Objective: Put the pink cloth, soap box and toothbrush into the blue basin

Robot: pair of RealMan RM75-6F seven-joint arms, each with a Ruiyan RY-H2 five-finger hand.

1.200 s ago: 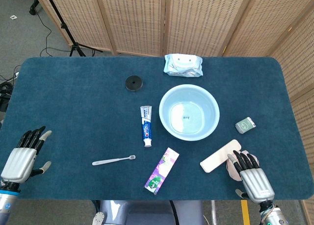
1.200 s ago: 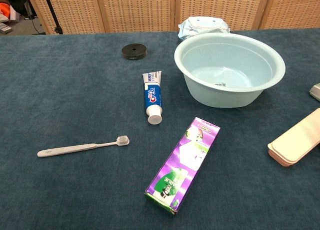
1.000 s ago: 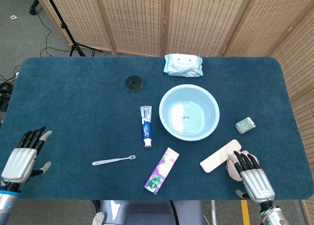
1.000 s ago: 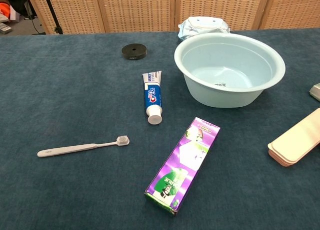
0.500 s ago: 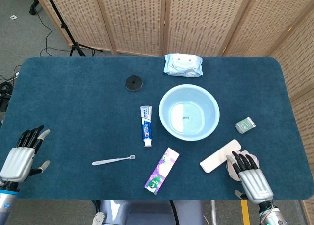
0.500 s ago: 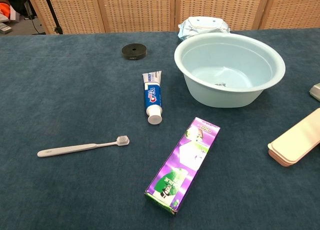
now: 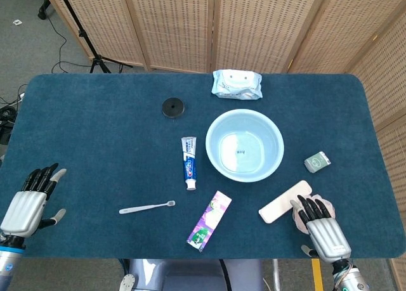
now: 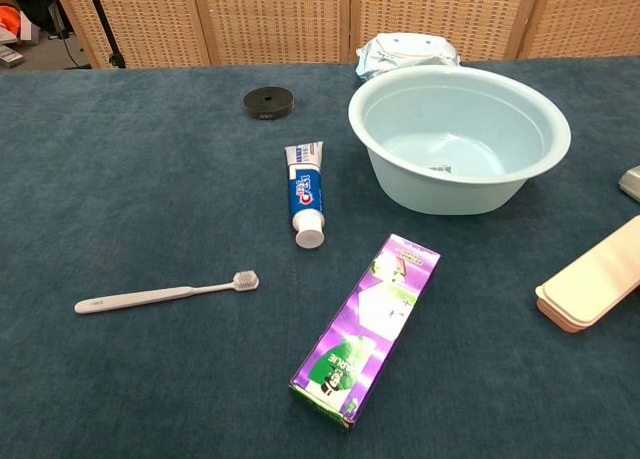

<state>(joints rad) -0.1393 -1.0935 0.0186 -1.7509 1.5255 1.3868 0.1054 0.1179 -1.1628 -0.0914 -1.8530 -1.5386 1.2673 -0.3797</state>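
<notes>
Woven wicker screens stand behind a table (image 7: 95, 132) covered in dark blue cloth. At its near left corner the left hand (image 7: 28, 202) hovers palm down, fingers straight and slightly spread, holding nothing. Right of it, towards the near edge, the white toothbrush (image 7: 147, 207) lies flat with its bristled head pointing right. A small black disc (image 7: 172, 107) sits further back, left of centre. A blue-and-white toothpaste tube (image 7: 189, 162) lies near the middle, cap towards the near edge, and a purple carton (image 7: 210, 220) lies slanted close to the near edge. The blue basin (image 7: 245, 145) stands empty just right of centre, with a pack of wipes (image 7: 236, 84) behind it at the far edge. Towards the near right corner the cream soap box (image 7: 285, 201) lies slanted, and the pink cloth (image 7: 322, 205) shows just beside it, mostly hidden under the right hand (image 7: 320, 227), whose fingers lie extended over it, gripping nothing. A small grey-green object (image 7: 317, 162) lies near the right edge.
</notes>
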